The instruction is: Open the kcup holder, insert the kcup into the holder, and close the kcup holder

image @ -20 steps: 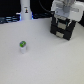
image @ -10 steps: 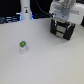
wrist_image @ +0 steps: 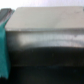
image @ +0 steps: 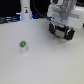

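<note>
Gripper (image: 62,31), black and white, now lower against black box-shaped kcup holder (image: 64,33) than a second ago; jaw state impossible to tell. Small white kcup with green top (image: 22,46) untouched, well apart from holder. Probably reaching for drawer handle.

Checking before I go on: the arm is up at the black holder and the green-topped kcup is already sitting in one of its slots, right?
Not quite. The gripper is at the kcup holder, but the kcup stands on the white table, apart from it, as the exterior view shows.
</note>
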Controlling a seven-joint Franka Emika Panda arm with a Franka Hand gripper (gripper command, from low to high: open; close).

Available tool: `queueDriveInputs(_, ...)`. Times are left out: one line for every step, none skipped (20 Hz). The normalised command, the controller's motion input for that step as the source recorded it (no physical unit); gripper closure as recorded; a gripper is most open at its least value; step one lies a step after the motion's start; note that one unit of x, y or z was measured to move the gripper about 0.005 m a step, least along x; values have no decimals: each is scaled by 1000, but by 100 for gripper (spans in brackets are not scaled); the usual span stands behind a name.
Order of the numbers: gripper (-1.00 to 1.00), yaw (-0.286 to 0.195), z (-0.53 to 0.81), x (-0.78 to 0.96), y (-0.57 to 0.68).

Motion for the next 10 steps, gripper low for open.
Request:
queueDriveInputs(100, -58, 137, 959, -325)
queueDriveInputs(100, -60, 131, 938, -319)
queueDriveInputs(100, -61, 152, 935, -323)
queueDriveInputs(100, -62, 147, 917, -331)
queueDriveInputs(100, -64, 150, 908, -333)
queueDriveInputs(100, -64, 155, 900, -333)
queueDriveInputs(100, -66, 160, 890, -341)
queueDriveInputs(100, -67, 175, 891, -347)
queueDriveInputs(100, -69, 176, 890, -355)
queueDriveInputs(100, -66, 202, 898, -362)
